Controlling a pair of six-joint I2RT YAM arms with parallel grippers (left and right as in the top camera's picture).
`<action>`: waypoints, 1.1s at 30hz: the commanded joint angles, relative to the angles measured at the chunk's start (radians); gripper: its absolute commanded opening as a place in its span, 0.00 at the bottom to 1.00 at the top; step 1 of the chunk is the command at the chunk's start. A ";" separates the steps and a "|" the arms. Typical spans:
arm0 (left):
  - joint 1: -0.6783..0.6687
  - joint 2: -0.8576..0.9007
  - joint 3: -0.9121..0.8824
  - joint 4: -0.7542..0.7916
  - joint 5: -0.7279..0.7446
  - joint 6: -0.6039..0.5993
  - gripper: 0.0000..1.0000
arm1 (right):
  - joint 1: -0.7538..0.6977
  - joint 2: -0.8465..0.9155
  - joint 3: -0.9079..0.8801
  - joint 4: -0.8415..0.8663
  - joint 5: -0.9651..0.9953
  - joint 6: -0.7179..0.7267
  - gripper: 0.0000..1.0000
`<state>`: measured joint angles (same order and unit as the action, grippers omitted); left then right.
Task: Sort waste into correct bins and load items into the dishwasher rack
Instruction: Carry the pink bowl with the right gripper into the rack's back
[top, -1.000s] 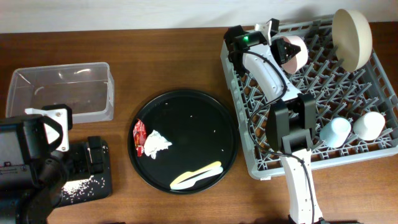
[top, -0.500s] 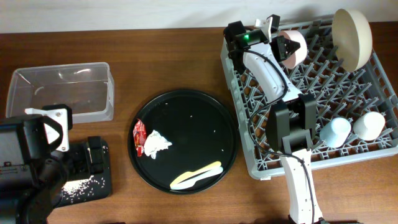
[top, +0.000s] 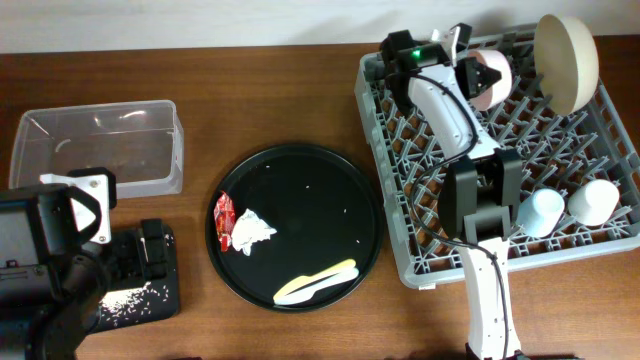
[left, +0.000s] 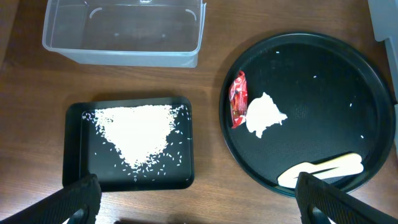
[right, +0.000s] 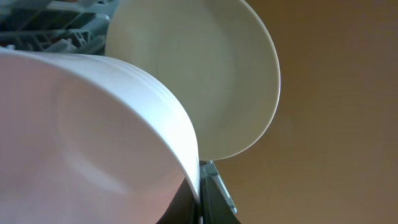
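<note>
My right gripper (top: 470, 74), clamping the pink bowl (top: 493, 82), had carried it along the rack (top: 420, 268) toward the cream dish (top: 566, 60); placing seemed near. My left gripper (left: 200, 208) gaped empty.

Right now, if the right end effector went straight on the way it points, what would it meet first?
Most likely the large cream dish, standing on edge in the dishwasher rack beyond the pink bowl the right end effector grips; the bowl's rim would probably touch first. Depth unclear.
</note>
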<state>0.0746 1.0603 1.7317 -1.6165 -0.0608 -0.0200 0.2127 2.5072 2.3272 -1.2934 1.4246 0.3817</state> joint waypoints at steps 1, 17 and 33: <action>0.005 -0.002 0.006 -0.001 -0.007 -0.006 0.99 | 0.025 0.003 0.015 -0.004 -0.002 0.020 0.04; 0.005 -0.002 0.006 -0.002 -0.007 -0.007 0.99 | 0.084 0.003 0.014 -0.008 -0.164 0.020 0.04; 0.005 -0.002 0.006 -0.002 -0.007 -0.007 0.99 | 0.104 0.003 0.007 -0.052 -0.190 0.016 0.08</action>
<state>0.0746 1.0603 1.7317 -1.6165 -0.0608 -0.0200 0.2928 2.5069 2.3341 -1.3338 1.3327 0.3897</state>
